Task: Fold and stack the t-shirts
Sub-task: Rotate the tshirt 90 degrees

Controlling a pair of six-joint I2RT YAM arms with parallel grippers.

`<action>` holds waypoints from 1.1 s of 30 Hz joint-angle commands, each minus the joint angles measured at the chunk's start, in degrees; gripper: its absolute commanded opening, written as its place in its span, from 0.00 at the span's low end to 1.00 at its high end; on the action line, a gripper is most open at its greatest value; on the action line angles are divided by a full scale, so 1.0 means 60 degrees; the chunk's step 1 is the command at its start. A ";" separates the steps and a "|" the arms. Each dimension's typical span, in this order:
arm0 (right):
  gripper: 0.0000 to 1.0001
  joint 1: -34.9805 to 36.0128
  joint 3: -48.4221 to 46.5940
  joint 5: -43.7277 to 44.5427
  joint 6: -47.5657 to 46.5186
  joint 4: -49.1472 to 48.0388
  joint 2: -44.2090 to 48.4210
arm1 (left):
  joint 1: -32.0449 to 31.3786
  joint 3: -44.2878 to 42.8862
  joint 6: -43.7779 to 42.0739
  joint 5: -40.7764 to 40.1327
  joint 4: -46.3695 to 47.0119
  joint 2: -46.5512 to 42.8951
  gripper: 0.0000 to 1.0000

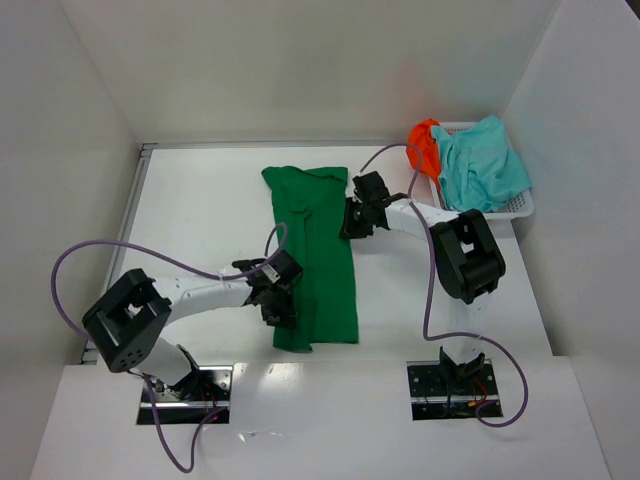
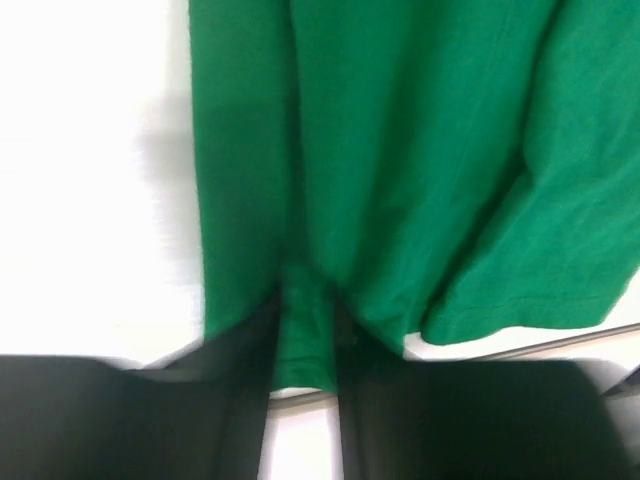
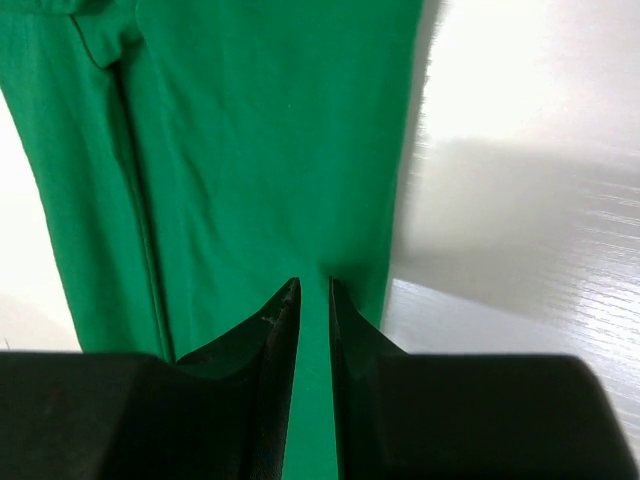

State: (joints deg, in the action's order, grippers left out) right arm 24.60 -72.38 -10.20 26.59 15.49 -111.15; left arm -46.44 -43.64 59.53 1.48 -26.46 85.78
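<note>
The dark green t-shirt (image 1: 318, 262) lies folded into a long strip down the middle of the table. My left gripper (image 1: 279, 304) is at the strip's near left edge, and in the left wrist view the gripper (image 2: 305, 335) is shut on a pinched fold of the green t-shirt (image 2: 400, 150). My right gripper (image 1: 356, 218) is at the strip's far right edge, and in the right wrist view the gripper (image 3: 314, 300) is shut on the green t-shirt (image 3: 260, 150) near its right edge. The light teal t-shirt (image 1: 482, 168) and the orange t-shirt (image 1: 425, 146) lie bunched in the basket.
The white mesh basket (image 1: 520, 208) stands at the back right against the wall. White walls close in the table on the left, back and right. Both arms' cables loop over the table beside the shirt.
</note>
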 commanded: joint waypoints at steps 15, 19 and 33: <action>0.51 0.0776 0.0344 -0.2021 0.0666 -0.1292 0.1974 | 0.1248 -0.0902 -0.1043 -0.1214 0.0042 -0.2196 0.76; 0.43 0.1434 -0.0224 -0.2021 0.0870 -0.1292 0.1198 | 0.1761 -0.0287 -0.1219 -0.0846 0.0351 -0.2446 0.65; 0.39 0.1877 -0.1207 -0.1114 0.0770 -0.0472 -0.0736 | 0.2114 0.0447 -0.1718 0.0969 0.1011 -0.1026 0.49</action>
State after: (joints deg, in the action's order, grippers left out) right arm 36.10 -76.03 -18.63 31.70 12.56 -115.07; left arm -34.00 -42.15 50.68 3.29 -22.13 78.32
